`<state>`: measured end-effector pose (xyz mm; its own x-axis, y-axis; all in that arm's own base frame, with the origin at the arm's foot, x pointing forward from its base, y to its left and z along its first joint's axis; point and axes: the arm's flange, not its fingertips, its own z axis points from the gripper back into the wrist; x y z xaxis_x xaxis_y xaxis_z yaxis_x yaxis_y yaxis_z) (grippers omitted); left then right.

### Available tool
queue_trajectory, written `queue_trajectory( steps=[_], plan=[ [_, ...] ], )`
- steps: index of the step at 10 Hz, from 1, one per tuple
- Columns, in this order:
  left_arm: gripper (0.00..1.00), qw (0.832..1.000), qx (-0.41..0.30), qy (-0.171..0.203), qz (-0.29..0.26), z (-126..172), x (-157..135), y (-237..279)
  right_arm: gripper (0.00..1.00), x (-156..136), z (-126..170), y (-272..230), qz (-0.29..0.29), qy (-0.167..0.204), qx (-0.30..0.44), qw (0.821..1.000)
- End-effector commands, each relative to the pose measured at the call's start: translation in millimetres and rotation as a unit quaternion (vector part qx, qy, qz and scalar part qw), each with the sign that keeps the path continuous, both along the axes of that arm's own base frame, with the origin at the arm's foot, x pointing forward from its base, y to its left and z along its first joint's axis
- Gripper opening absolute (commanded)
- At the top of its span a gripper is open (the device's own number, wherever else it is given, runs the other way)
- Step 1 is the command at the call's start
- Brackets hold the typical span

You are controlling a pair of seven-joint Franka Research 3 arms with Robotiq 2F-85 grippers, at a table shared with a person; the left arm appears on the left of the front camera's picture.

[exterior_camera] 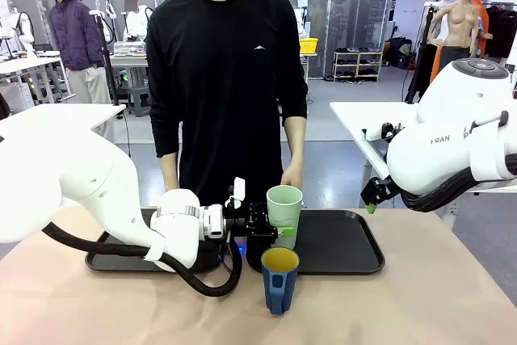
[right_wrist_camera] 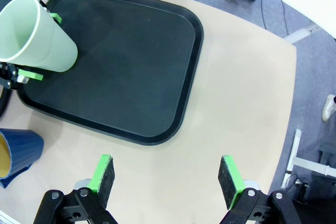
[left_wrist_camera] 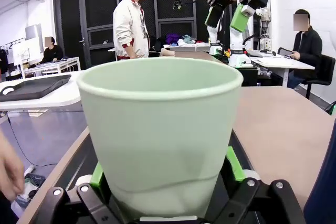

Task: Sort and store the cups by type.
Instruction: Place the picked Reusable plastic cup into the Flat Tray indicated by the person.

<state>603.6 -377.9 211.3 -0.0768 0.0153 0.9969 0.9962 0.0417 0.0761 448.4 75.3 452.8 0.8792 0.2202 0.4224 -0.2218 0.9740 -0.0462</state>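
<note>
tray (exterior_camera: 339, 241): black, on beige table (exterior_camera: 452, 300) | person (exterior_camera: 226, 78): standing, far side

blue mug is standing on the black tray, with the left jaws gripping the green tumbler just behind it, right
Not quite. The blue mug stands on the tan table, in front of the black tray, not on it, as the front view shows. The rest holds: the left arm's jaws grip the mint-green tumbler just behind it.

The tumbler (exterior_camera: 284, 206) stands upright in the left gripper (exterior_camera: 281, 229) at the right tray's (exterior_camera: 343, 241) left edge, the mug (exterior_camera: 279, 280) sits on the table (exterior_camera: 428, 305) just in front of it, and the person (exterior_camera: 226, 78) stands behind the table.
</note>
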Motion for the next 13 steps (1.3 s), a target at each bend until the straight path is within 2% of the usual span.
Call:
queue_trajectory(
  steps=[1, 6, 13],
  plan=[
    [1.00, 1.000, 0.023, 0.001, 0.000, 1.9, 2.5, -0.5, 1.00, -0.3, 0.2, -1.3, -0.001, 0.000, 0.001, 1.000],
    [1.00, 0.999, 0.048, 0.008, 0.008, 17.4, -7.6, 11.2, 1.00, -0.3, 0.2, -1.3, -0.001, 0.000, 0.001, 1.000],
    [1.00, 0.991, 0.128, 0.017, 0.025, 43.6, -21.4, 33.1, 1.00, -0.3, 0.2, -1.3, -0.001, 0.000, 0.001, 1.000]
  ],
)
